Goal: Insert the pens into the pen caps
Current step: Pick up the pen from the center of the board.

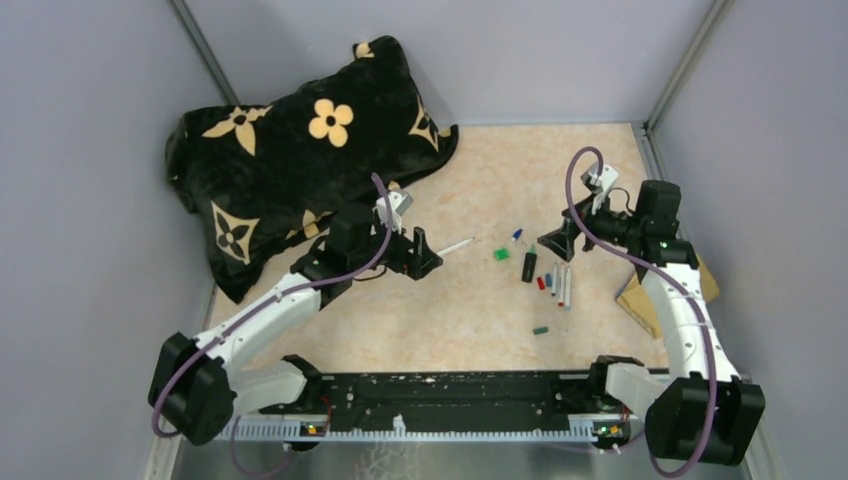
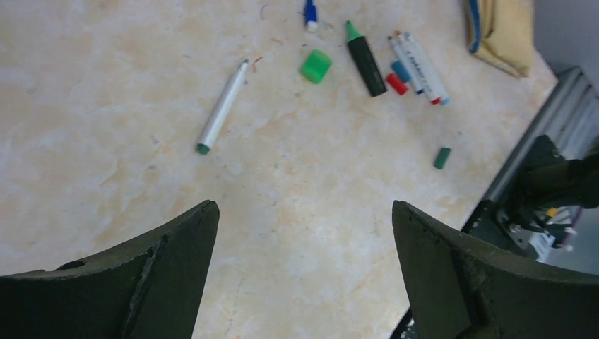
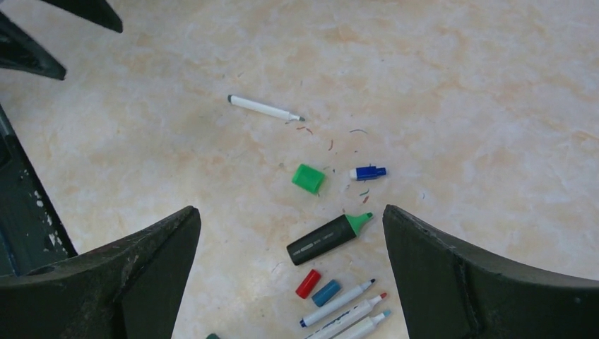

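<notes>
Both grippers hover open and empty over the marbled table. My left gripper [image 1: 430, 255] [image 2: 304, 208] hangs just short of a lone white pen [image 1: 455, 247] [image 2: 222, 107] [image 3: 265, 108] with a green end. My right gripper [image 1: 555, 244] [image 3: 289, 209] is above the cluster: a thick black pen [image 1: 529, 265] [image 3: 328, 239] with a green tip, three white pens [image 1: 563, 286] [image 3: 339, 304] side by side, a red cap [image 3: 308, 283] and a blue cap [image 3: 325, 292]. A bright green cap [image 1: 501, 254] [image 2: 316, 66], a small blue-and-white piece [image 1: 517, 236] [image 3: 369, 172] and a dark teal cap [image 1: 541, 330] [image 2: 442, 157] lie apart.
A black cushion [image 1: 300, 150] with tan flowers fills the back left corner. A folded tan cloth lies under the right arm. Grey walls close in the table on three sides, and a black rail [image 1: 440, 395] runs along the near edge.
</notes>
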Motion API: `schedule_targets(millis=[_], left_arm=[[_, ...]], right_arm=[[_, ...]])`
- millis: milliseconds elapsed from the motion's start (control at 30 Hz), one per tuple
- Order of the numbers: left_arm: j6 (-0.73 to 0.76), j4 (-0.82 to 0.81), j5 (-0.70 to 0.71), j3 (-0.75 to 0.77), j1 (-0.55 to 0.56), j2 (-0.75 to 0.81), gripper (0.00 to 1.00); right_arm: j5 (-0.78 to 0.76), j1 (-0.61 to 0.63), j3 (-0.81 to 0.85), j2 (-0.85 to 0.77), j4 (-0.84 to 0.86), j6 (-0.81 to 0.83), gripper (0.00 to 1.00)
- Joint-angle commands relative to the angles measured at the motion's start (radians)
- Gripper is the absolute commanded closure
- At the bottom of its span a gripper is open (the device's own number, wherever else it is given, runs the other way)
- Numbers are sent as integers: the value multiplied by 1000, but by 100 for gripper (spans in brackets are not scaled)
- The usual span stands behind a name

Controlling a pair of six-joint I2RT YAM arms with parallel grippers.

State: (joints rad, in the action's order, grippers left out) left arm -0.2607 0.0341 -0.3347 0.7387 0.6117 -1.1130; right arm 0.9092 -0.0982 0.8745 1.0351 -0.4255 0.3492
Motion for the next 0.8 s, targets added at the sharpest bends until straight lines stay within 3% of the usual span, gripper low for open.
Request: schedule_targets(millis=[0, 133, 367, 500, 767], left_arm=[[96, 8, 127, 24, 1, -81, 3], [136, -5, 119, 68, 1, -185, 6], [189, 149, 52, 310, 1, -495, 27], [222, 237, 101, 441, 4, -640, 39], [247, 288, 125, 533, 34, -767, 49]], right_arm=[[115, 8, -78, -18, 164, 69, 1], [114, 8, -93, -22, 97, 162, 2], [69, 8, -98, -1, 70, 178, 8], [60, 8, -89, 7, 52, 188, 10], [58, 8, -88, 6, 48, 188, 11]])
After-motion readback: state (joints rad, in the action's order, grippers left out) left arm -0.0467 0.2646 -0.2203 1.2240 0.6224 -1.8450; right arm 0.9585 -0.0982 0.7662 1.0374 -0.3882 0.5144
